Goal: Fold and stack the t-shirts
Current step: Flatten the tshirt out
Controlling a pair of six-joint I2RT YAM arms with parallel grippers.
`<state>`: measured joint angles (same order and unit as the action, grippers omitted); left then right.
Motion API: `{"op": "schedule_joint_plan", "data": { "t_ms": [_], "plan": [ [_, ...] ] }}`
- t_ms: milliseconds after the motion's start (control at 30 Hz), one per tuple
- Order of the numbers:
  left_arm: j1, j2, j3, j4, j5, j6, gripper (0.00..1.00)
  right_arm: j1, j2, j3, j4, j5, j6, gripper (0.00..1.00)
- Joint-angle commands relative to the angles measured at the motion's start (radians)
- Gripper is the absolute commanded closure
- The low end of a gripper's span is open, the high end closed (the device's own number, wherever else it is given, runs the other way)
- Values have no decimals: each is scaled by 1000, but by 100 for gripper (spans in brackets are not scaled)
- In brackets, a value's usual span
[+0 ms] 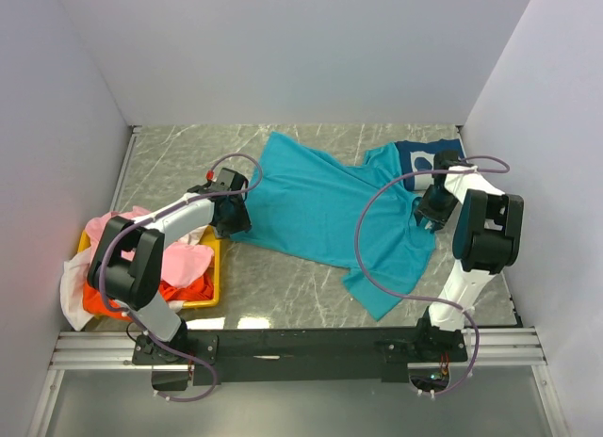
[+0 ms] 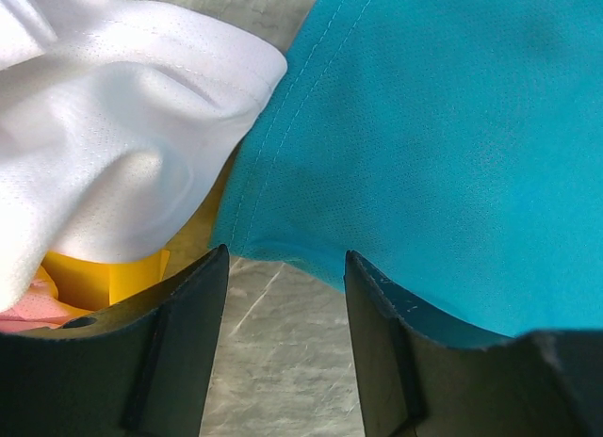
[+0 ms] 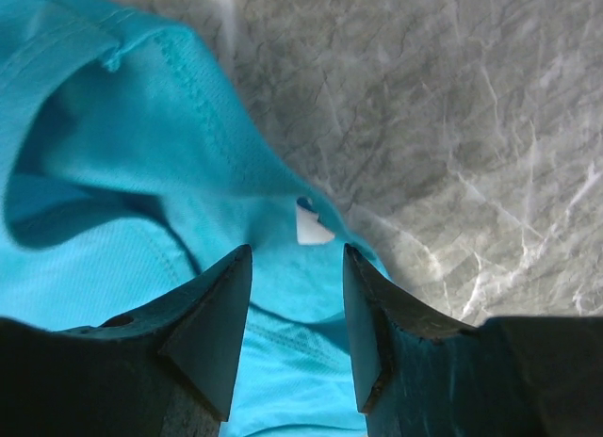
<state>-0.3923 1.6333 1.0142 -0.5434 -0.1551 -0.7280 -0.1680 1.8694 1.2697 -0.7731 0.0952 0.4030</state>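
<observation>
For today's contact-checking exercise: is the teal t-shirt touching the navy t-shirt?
Touching. Top external view: a sleeve of the teal t-shirt overlaps the navy t-shirt, with no gap.

Bright, even light falls from overhead and the shadows are soft. Seen from above, two white glare patches lie on the marble table (image 1: pixel 283 296) toward six o'clock. In the left wrist view the white shirt (image 2: pixel 113 126) nearly blows out at ten o'clock, and the near edge at six o'clock is dark and soft.

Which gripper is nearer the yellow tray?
Left. The left gripper is at the tray's far right corner; the right gripper is across the teal shirt, by the navy one.
</observation>
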Motion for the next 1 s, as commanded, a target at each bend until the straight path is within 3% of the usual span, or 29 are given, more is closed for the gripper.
{"op": "schedule_joint_plan", "data": {
  "t_ms": [0, 267, 467, 633, 967],
  "plan": [
    [-3, -27, 4, 3, 6, -17, 42, -5, 31, 40, 17, 46, 5, 50],
    [-3, -21, 12, 0, 8, -11, 42, -19, 65, 56, 24, 87, 2, 64],
    [-3, -15, 15, -3, 5, -8, 42, -27, 89, 62, 29, 115, -3, 84],
    [-5, -18, 12, -15, -12, -2, 42, -36, 102, 59, 31, 130, 0, 95],
    [-11, -3, -25, -23, 12, -11, 44, -54, 109, 68, 24, 120, 5, 98]
  ]
}}
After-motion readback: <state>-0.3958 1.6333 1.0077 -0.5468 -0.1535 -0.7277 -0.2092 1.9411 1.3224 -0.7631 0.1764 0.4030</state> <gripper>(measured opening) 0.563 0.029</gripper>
